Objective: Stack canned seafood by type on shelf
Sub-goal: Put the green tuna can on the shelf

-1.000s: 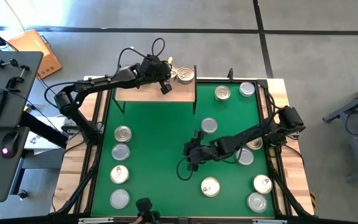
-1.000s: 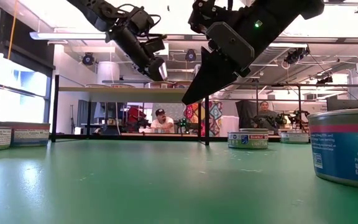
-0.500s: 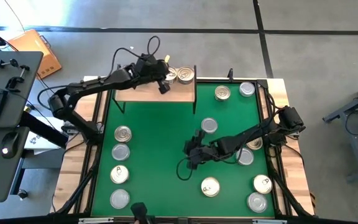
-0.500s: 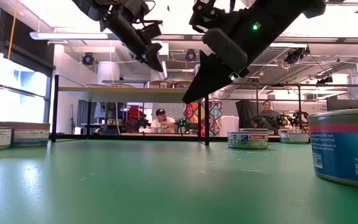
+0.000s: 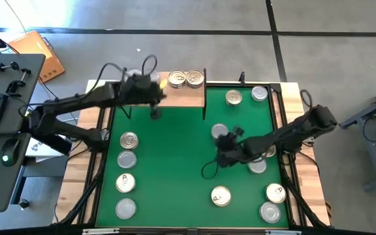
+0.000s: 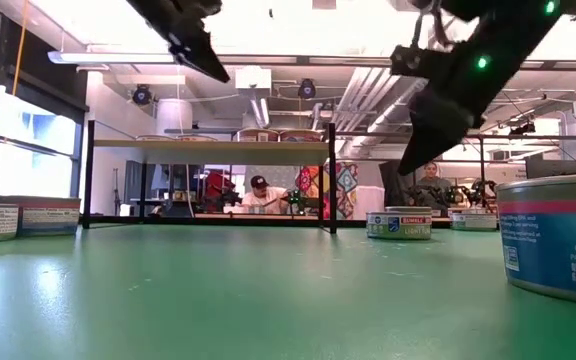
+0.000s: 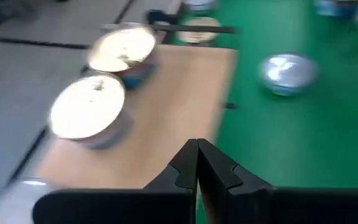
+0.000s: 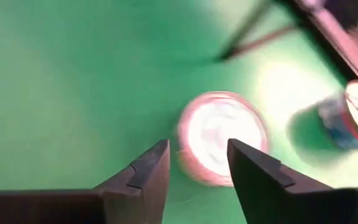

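- Two gold-lidded cans [image 5: 186,79] sit side by side on the shelf [image 5: 181,97], just ahead of the left jaws [image 7: 197,163], which are pressed together with nothing between them, above the shelf's near part.
- One silver-lidded can [image 8: 221,136] stands on the green surface [image 5: 168,163] just beyond the right jaws [image 8: 197,163], which are parted and empty, with the can facing the gap.
- More cans [image 5: 126,173] stand around the surface, well away from both jaws.
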`<state>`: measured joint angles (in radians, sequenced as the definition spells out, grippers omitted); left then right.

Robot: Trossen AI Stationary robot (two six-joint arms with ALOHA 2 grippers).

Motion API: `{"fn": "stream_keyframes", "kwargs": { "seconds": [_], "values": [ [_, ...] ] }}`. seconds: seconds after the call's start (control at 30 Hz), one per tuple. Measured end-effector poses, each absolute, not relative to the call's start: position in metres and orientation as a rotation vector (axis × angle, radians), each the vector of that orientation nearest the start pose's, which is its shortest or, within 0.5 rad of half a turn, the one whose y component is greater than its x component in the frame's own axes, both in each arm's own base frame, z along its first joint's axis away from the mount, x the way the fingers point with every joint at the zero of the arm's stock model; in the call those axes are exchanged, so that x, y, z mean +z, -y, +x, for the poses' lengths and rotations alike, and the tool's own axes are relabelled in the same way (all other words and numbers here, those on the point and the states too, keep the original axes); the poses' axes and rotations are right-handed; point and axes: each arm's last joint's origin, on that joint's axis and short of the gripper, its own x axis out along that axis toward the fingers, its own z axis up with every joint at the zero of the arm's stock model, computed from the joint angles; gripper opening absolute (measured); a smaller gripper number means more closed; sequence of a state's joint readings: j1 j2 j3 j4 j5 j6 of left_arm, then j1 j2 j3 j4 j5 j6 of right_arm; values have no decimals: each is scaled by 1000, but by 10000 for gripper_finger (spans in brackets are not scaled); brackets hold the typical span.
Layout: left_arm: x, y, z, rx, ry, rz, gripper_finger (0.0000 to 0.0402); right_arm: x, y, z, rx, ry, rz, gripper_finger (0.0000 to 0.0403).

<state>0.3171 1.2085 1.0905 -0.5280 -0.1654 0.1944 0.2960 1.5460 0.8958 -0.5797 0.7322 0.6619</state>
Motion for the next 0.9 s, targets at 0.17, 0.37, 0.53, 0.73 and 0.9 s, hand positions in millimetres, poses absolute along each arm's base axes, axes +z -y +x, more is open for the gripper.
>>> {"fn": "stream_keyframes", "kwargs": {
  "seconds": [0.17, 0.37, 0.53, 0.73, 0.9],
  "values": [
    [296, -37, 228, 278, -637, 69, 0, 169, -26, 258, -790, -825, 184, 132],
    [260, 12, 223, 139, -516, 31, 0, 143, -1, 263, -719, -846, 286, 115],
    [241, 42, 220, 139, -468, 45, 0, 138, -1, 285, -631, -809, 324, 97],
    [234, 69, 220, 116, -425, 28, 0, 131, -23, 333, -471, -758, 289, 84],
    [229, 82, 224, 85, -410, 38, 0, 119, -43, 387, -409, -748, 229, 83]
  ]
}}
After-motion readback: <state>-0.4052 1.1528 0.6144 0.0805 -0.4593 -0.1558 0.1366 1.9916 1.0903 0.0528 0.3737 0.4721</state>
